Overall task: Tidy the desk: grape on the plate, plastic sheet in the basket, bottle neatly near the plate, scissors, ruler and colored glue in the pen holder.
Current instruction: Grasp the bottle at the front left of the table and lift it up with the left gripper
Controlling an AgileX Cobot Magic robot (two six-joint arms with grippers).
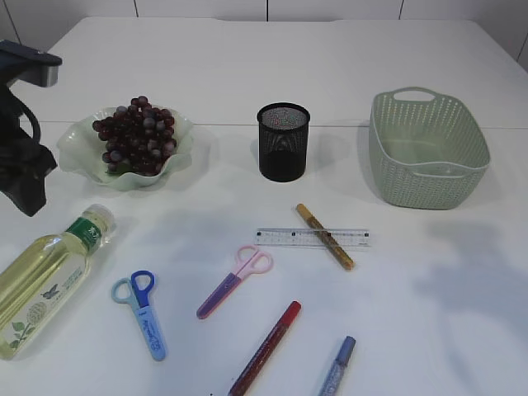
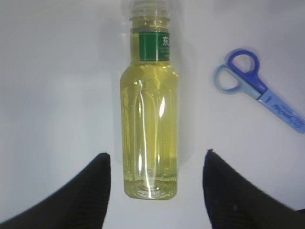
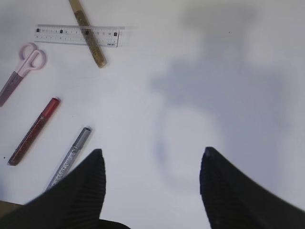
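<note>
Left gripper (image 2: 155, 191): jaws wide apart, straddling bottle (image 2: 150, 129) base, not gripping.
Right gripper (image 3: 152, 191): spread, empty, over bare table (image 3: 228, 95).

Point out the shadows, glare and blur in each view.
Exterior view: soft grey arm shadows lie on the white table, lower right. Left wrist view: bright glare streaks run down the clear yellow-liquid bottle, and the blue-handled scissors look slightly soft. Right wrist view: a broad shadow falls ahead of the open right gripper.
</note>
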